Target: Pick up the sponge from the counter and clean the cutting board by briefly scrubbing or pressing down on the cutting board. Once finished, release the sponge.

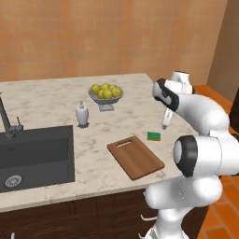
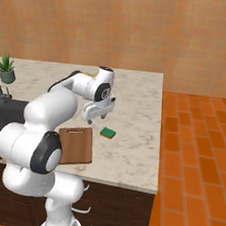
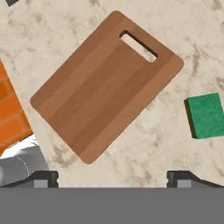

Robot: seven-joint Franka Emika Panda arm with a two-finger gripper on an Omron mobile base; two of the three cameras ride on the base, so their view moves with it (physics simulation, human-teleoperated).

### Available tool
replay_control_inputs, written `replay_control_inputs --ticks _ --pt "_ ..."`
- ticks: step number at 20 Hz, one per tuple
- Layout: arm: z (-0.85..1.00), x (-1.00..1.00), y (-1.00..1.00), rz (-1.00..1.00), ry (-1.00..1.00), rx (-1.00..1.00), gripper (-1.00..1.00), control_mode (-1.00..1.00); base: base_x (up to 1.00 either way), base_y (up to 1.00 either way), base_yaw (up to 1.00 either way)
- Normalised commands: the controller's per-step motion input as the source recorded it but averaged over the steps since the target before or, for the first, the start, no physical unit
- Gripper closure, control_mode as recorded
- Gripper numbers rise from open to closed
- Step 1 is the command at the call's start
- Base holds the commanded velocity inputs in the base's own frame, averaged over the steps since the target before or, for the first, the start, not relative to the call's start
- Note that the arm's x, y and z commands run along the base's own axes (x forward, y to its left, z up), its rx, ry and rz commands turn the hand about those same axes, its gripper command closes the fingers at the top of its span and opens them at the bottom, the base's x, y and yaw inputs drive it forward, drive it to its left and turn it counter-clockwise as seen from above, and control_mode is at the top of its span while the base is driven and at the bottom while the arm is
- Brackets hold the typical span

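Green sponge [image 3: 208, 116] — brown board [image 3: 105, 83] — beige marbled counter [image 3: 52, 26]

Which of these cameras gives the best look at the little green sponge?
The hand view: the sponge appears large, from above, beside the cutting board. Both base views show it only as a small green block on the counter.

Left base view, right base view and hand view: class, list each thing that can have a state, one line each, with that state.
Green rectangular sponge: flat on the counter, beside the board, untouched.
Brown wooden cutting board: flat on the counter, bare.
Two-finger gripper: open, empty, above the counter.
Grey fruit bowl: upright, filled with yellow lemons.
White soap dispenser: upright.
Dark inset sink: empty, no water running.
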Motion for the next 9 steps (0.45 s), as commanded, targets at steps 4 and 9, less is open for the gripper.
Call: replay_control_inputs --ticks 4,9 --pt "0.69 -1.00 0.08 -0.37 -0.02 0.03 -1.00 -1.00 0.00 0.00 0.00" --pt "0.65 -1.00 0.17 -0.26 -0.12 0.00 -1.00 -1.00 0.00 0.00 0.00"
